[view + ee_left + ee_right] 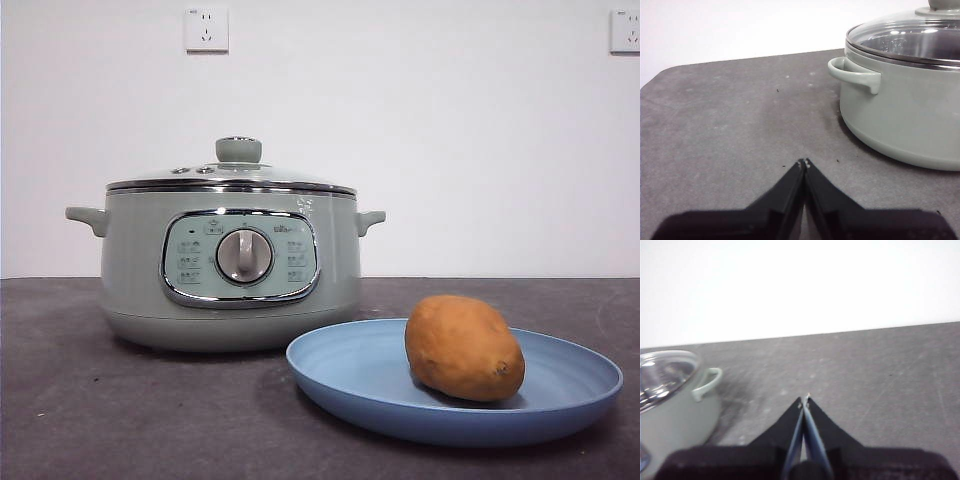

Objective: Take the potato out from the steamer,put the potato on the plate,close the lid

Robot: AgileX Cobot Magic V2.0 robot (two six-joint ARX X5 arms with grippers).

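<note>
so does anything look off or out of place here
Nothing stands out. The potato lies on the plate, and the lid sits level on the steamer. No spills or damage show.

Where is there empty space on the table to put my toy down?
Bare table lies beside the steamer on its handle side, and more on its other side in the right wrist view. The front strip before the steamer is free too. It is crowded where the plate, holding the potato, sits close to the steamer.
</note>
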